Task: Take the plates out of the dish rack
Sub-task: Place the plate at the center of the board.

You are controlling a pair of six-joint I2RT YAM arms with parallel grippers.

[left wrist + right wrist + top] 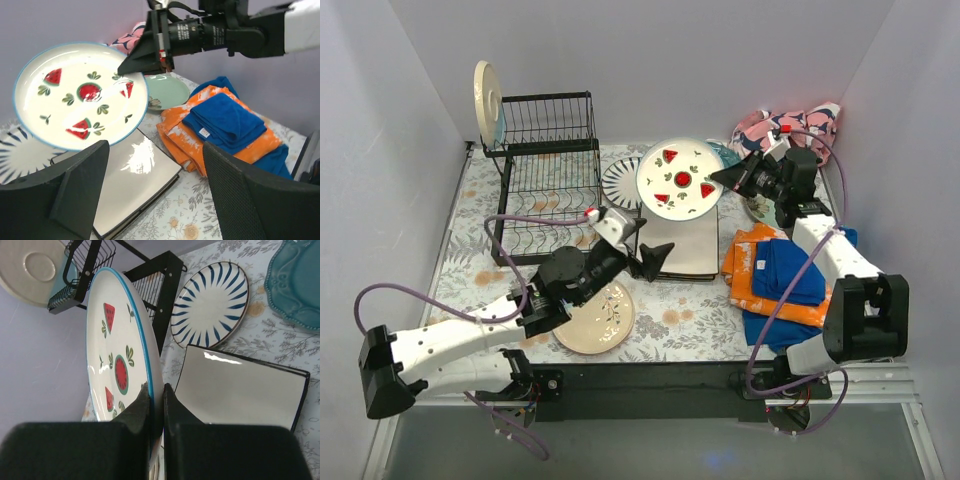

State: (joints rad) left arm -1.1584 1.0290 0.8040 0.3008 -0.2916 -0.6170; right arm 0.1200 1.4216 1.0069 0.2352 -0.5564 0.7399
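My right gripper (156, 395) is shut on the rim of the watermelon plate (117, 360), which hangs tilted in the air over the stack of square cream plates (692, 248). In the left wrist view the watermelon plate (80, 95) faces the camera, with the right gripper (145, 57) pinching its far edge. My left gripper (655, 256) stands open by the near corner of the square plates (130, 175), holding nothing. The black dish rack (545, 170) stands at the back left with a cream plate (485, 100) upright at its top left corner.
A blue-striped plate (618, 182) lies beside the rack, a cream floral plate (596, 318) near the left arm, and a teal plate (295, 280) and a pale green plate (167, 92) at the right. An orange and blue cloth (785, 278) and a pink cloth (790, 125) lie at the right.
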